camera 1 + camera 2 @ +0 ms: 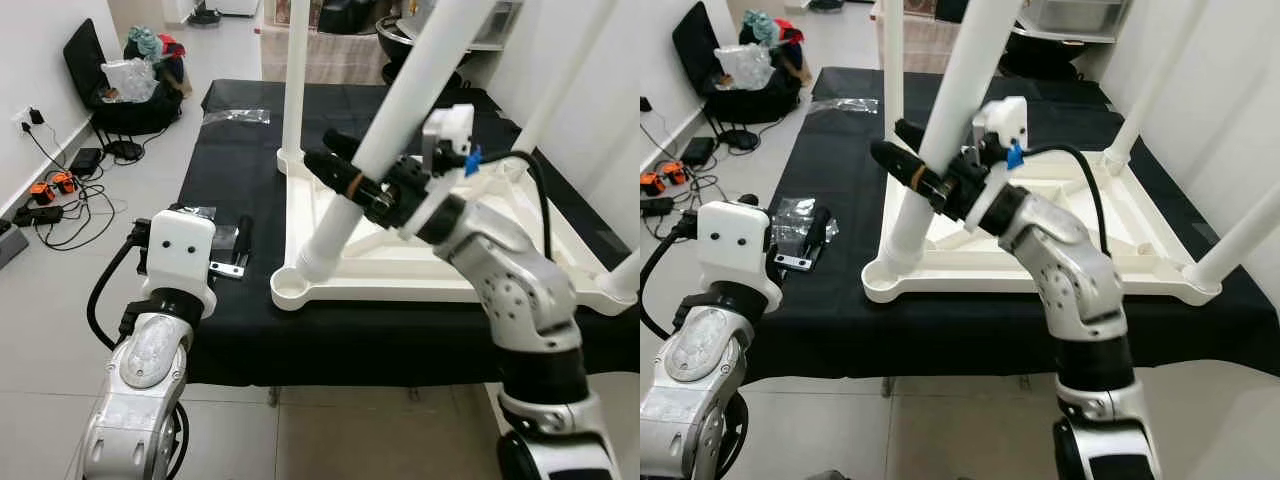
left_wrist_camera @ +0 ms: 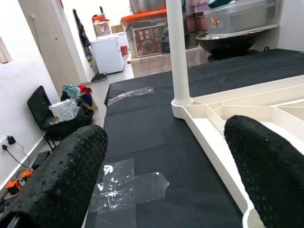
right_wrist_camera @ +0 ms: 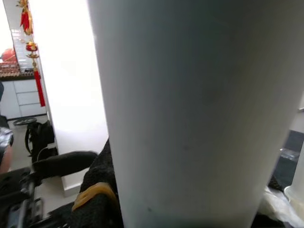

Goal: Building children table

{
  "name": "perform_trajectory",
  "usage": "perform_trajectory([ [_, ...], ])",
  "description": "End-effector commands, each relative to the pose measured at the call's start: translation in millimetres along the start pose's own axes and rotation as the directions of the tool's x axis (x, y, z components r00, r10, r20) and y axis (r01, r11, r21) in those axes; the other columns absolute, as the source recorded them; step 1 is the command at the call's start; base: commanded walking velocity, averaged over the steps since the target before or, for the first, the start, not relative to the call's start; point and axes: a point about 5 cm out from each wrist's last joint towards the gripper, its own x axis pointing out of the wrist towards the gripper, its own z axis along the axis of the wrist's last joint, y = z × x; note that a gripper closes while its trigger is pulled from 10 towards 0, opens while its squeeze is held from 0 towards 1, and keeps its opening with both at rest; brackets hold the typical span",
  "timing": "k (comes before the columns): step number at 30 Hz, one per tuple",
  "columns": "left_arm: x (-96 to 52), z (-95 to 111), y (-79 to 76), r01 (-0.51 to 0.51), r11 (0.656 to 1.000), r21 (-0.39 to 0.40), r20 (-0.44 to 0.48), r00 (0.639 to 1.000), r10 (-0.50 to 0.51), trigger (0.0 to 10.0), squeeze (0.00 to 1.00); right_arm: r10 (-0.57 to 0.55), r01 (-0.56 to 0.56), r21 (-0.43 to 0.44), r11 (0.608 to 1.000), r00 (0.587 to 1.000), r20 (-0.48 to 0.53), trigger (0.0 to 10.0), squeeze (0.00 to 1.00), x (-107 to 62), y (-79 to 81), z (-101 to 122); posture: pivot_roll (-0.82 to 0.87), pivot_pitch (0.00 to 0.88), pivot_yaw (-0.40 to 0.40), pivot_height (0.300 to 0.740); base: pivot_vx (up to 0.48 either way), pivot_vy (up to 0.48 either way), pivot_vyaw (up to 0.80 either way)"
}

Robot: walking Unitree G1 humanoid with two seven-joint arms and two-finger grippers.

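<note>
Table leg, white, long axis tilted from frame centre toward upper right, clenched by right gripper; left gripper released.

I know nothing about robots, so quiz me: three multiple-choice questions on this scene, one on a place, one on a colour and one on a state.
1. Where does the white tabletop lie?
A. upside down on the black cloth
B. on the floor
C. against the wall

2. What colour is the table leg?
A. black
B. white
C. orange

3. What is the right gripper doing?
A. hanging idle
B. holding a plastic bag
C. clasping the near-corner table leg

Answers: 1 A, its ribbed underside faces up on the black cloth. 2 B, white like the tabletop. 3 C, its fingers sit on either side of the leg.
</note>
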Motion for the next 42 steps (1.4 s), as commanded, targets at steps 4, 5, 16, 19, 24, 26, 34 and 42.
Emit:
perform_trajectory([
  [4, 0.2, -2, -1.7, 0.010, 1.000, -0.004, -0.014, 1.000, -0.010, 10.0, 0.00, 0.011, -0.011, -0.008, 1.000, 1.000, 0.004, 10.0, 0.00, 14.0, -1.8, -3, 0.03, 0.112, -0.090, 0.740, 0.000, 0.000, 0.00],
  [5, 0.2, -2, -2.6, 0.011, 1.000, -0.006, -0.015, 1.000, -0.011, 10.0, 0.00, 0.036, -0.037, 0.019, 0.999, 0.999, 0.020, 10.0, 0.00, 25.6, -0.4, -4, 0.03, 0.113, -0.098, 0.740, 0.000, 0.000, 0.00],
  [16, -1.9, 0, -2.2, 0.013, 1.000, -0.010, -0.015, 1.000, -0.013, 10.0, 0.00, 0.354, -0.355, 0.106, 0.929, 0.935, 0.029, 10.0, 0.00, 67.4, 25.9, -12, 0.04, 0.137, -0.109, 0.740, 0.000, 0.000, 0.00],
  [19, -2.1, 1, -2.2, 0.013, 1.000, -0.008, -0.015, 1.000, -0.013, 10.0, 0.00, 0.374, -0.374, 0.103, 0.922, 0.927, 0.017, 10.0, 0.00, 69.4, 27.1, -14, 0.04, 0.139, -0.109, 0.740, 0.000, 0.000, 0.00],
  [24, -14.2, -2, -10.3, 0.084, 0.996, -0.033, -0.043, 0.995, -0.085, 10.0, 0.00, 0.386, -0.384, 0.044, 0.922, 0.922, -0.042, 10.0, 0.00, 80.0, 22.4, -26, 0.05, 0.147, -0.127, 0.740, 0.000, 0.000, 0.00],
  [26, -18.9, -4, -13.7, 0.107, 0.993, -0.056, -0.058, 0.992, -0.110, 10.0, 0.00, 0.384, -0.383, 0.029, 0.923, 0.922, -0.049, 10.0, 0.00, 81.5, 20.5, -27, 0.06, 0.150, -0.133, 0.740, 0.000, 0.000, 0.00],
  [34, -54.1, -20, -31.0, 0.257, 0.965, -0.048, -0.159, 0.952, -0.262, 10.0, 0.00, 0.422, -0.423, -0.033, 0.906, 0.906, -0.031, 10.0, 0.00, 81.5, 5.1, -13, 0.08, 0.178, -0.141, 0.740, 0.000, 0.000, 0.00],
  [42, -58.6, -18, -33.4, 0.269, 0.961, -0.067, -0.168, 0.946, -0.277, 10.0, 0.00, 0.549, -0.550, -0.004, 0.835, 0.834, -0.046, 10.0, 0.00, 76.8, 0.6, -2, 0.08, 0.196, -0.141, 0.740, 0.000, 0.000, 0.00],
])
